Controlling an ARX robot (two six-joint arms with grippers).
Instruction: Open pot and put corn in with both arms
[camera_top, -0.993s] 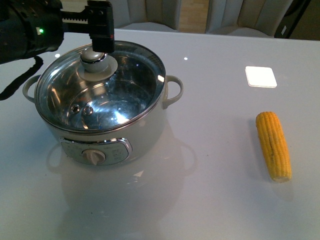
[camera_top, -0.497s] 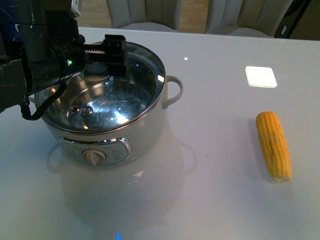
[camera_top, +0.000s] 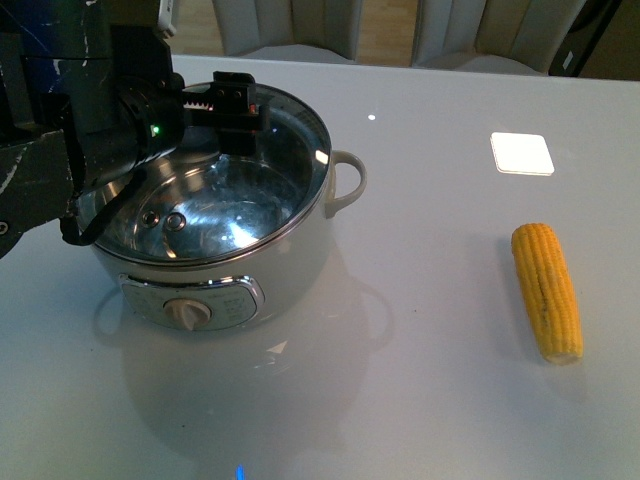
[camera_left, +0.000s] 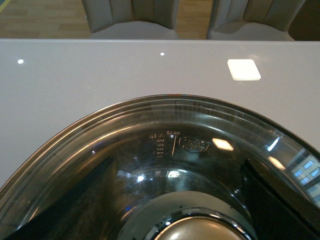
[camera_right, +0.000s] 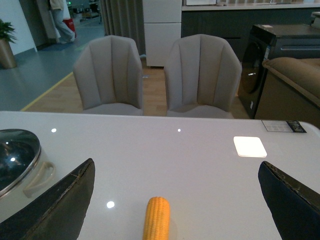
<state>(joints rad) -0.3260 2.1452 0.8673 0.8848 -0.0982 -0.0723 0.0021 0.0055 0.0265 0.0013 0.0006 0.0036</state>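
Left tool (camera_top: 235, 130) spread wide astride lid knob (camera_left: 192, 232), untouching; right tool (camera_right: 176, 167) spread, empty.

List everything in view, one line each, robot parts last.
pot: one, cream-white with a steel rim, on the table's left side, dial panel facing the camera.
glass lid: one, clear, sitting on the pot.
knob: one, cream, at the lid's centre.
corn: one cob, yellow-orange, lying on the table to the right, apart from the pot.
bright square patch: one, white, on the tabletop beyond the corn.
table: one, glossy pale grey.
chairs: two, beige, behind the table's far edge.
left gripper: one, black, open, over the lid with its fingers either side of the knob.
right gripper: one, black, open, above the table, with the corn ahead of it.
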